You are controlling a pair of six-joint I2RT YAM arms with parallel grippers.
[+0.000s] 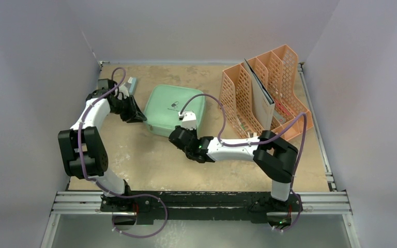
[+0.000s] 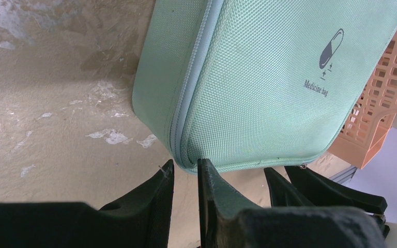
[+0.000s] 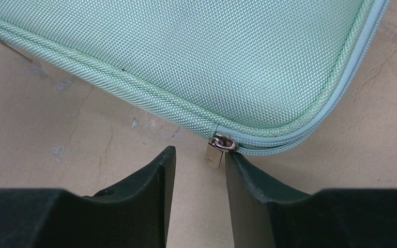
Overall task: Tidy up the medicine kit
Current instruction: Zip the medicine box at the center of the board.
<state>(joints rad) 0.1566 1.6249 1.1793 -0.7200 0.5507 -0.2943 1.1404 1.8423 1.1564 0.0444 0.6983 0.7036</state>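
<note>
The medicine kit [image 1: 176,106] is a mint-green fabric zip bag with a pill icon, lying flat and zipped on the table. My left gripper [image 1: 137,114] sits at its left corner. In the left wrist view the jaws [image 2: 186,168] stand a narrow gap apart, with the bag's corner [image 2: 186,150] right at the tips. My right gripper [image 1: 178,135] is at the bag's near edge. In the right wrist view it [image 3: 199,155] is open, and the metal zipper pull [image 3: 216,152] hangs between the tips, close to the right finger [image 3: 238,170]. The bag [image 3: 186,51] fills the top of that view.
A peach mesh file rack [image 1: 269,93] stands right of the bag, holding a grey folder [image 1: 262,101]; it also shows in the left wrist view [image 2: 382,113]. A small light-blue item [image 1: 132,83] lies at the back left by the left arm. Walls enclose the table.
</note>
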